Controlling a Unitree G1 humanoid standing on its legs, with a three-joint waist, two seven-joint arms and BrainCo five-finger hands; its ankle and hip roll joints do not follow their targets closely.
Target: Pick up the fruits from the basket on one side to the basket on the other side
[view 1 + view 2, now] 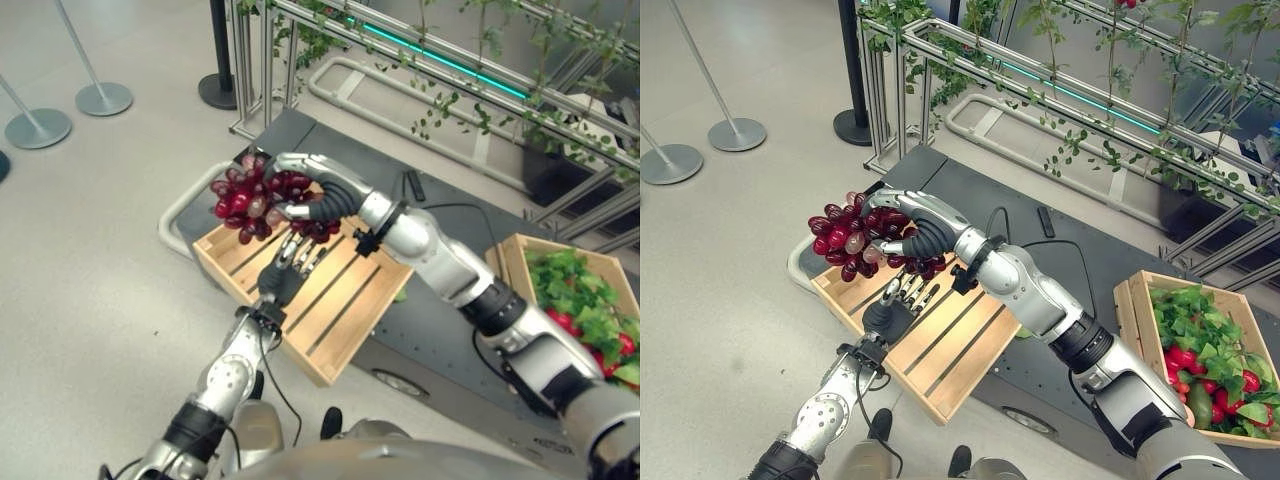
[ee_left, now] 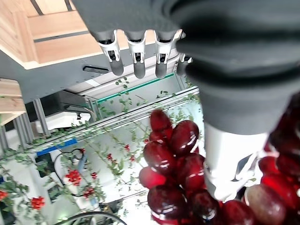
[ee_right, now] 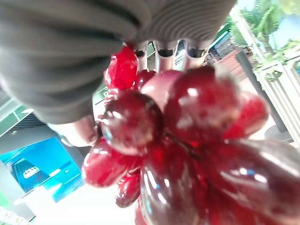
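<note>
Grape bunch — dark red, glossy — hangs in the air above the far left corner of the slatted wooden crate, clear of its boards. The right hand holds it from the side, fingers curled over the top of the bunch and thumb pressed in from below; in the right wrist view the grapes crowd right up against the palm. Just beneath the bunch the left hand reaches up over the crate with its fingers straight and loosely spread, holding nothing; their tips stand close under the lowest grapes, though I cannot tell whether they touch. The crate itself shows bare slats and sits on the left end of a dark grey worktop. At the right end of that worktop, well apart, stands a second wooden crate packed with green leaves and red fruit. Behind the worktop runs a metal frame strung with leafy vines, and further left on the pale floor stand barrier posts on round bases.
</note>
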